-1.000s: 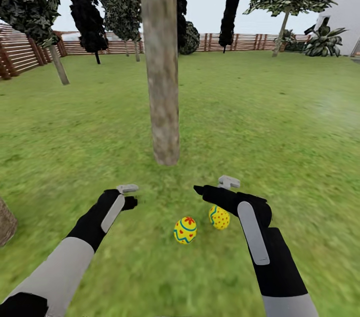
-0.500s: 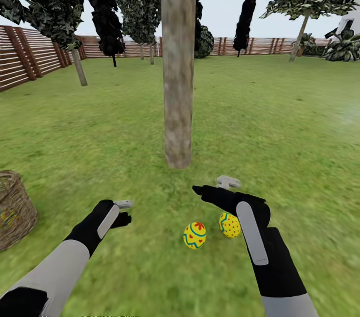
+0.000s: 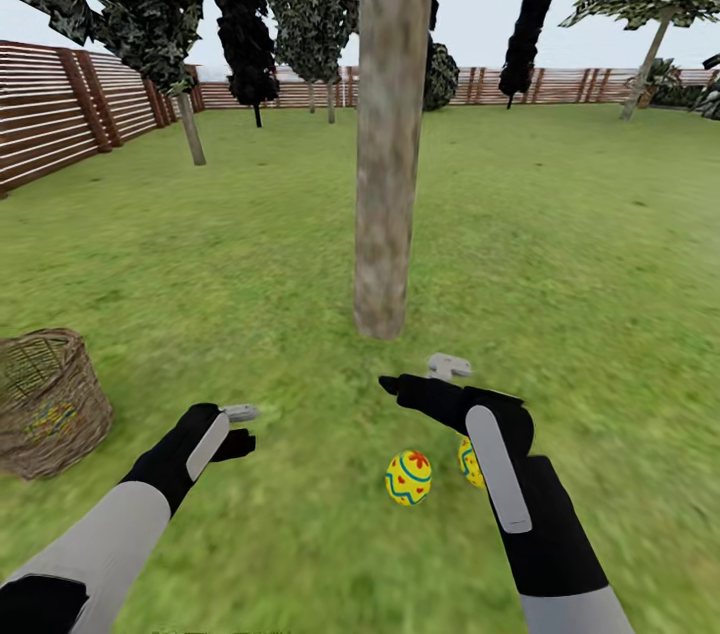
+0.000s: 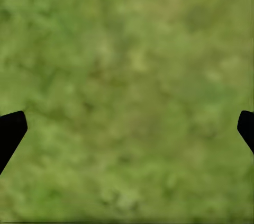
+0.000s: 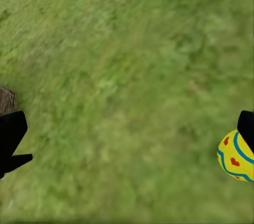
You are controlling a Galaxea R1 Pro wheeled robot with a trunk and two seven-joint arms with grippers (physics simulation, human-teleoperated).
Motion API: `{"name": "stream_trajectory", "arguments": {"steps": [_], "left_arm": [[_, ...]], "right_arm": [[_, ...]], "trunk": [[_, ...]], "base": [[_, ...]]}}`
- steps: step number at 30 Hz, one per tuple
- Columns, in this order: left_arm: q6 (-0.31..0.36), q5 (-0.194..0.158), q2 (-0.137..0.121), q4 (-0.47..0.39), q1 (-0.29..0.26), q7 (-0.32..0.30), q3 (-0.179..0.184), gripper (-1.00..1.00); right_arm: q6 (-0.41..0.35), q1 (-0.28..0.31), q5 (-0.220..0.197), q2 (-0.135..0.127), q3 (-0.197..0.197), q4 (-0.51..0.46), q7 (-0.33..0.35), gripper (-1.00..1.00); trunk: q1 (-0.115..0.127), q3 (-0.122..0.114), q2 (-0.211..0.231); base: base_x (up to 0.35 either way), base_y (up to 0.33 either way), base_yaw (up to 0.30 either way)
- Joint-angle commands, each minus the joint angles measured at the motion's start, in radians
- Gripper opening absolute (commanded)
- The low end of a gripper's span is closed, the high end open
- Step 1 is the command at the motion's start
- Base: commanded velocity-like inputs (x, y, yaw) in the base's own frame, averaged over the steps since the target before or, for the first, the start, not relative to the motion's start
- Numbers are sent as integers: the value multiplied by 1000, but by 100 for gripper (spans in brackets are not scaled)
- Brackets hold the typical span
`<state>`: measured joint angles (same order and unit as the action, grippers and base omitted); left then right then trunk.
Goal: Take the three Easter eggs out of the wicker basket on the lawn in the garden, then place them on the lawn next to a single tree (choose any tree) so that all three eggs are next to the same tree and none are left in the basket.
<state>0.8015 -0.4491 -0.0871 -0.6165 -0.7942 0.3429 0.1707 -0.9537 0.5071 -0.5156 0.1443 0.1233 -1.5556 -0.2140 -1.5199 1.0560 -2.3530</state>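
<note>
Green lawn (image 3: pixel 560 244), two yellow eggs (image 3: pixel 408 477) near a tree trunk (image 3: pixel 385 214) (grey-brown), wicker basket (image 3: pixel 45 404) well apart

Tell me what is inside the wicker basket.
Through the weave of the wicker basket, a blurry yellow patch shows, possibly an egg. The basket's wall covers the rest, so I cannot confirm.

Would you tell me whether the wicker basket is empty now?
Not empty: yellow with colored marks shows through the wicker basket weave, presumably the third egg.

Two eggs (image 3: pixel 408 477) on lawn (image 3: pixel 560 244) before tree (image 3: pixel 388 164) — basket (image 3: pixel 48 404) far left.
</note>
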Motion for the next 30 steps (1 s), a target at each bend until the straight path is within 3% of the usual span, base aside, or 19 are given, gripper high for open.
{"name": "stream_trajectory", "arguments": {"steps": [1, 10, 19, 30], "left_arm": [[2, -10, -2, -1, -1, 9, 7, 100], [5, -10, -2, -2, 0, 8, 7, 100], [4, -10, -2, -2, 0, 9, 8, 100], [5, -8, -2, -2, 1, 9, 11, 100]], "right_arm": [[-3, 1, -11, 0, 1, 0, -10, 100], [-3, 1, -11, 2, 3, 3, -11, 100], [-2, 1, -12, 4, 4, 3, -10, 100], [-2, 1, -22, 3, 4, 3, 2, 100]], "trunk": [[4, -1, 7], [39, -18, 70], [73, -35, 133], [115, -67, 210]], "base": [[0, 0, 176], [-21, 0, 176], [-199, -42, 171], [-202, -101, 28]]}}
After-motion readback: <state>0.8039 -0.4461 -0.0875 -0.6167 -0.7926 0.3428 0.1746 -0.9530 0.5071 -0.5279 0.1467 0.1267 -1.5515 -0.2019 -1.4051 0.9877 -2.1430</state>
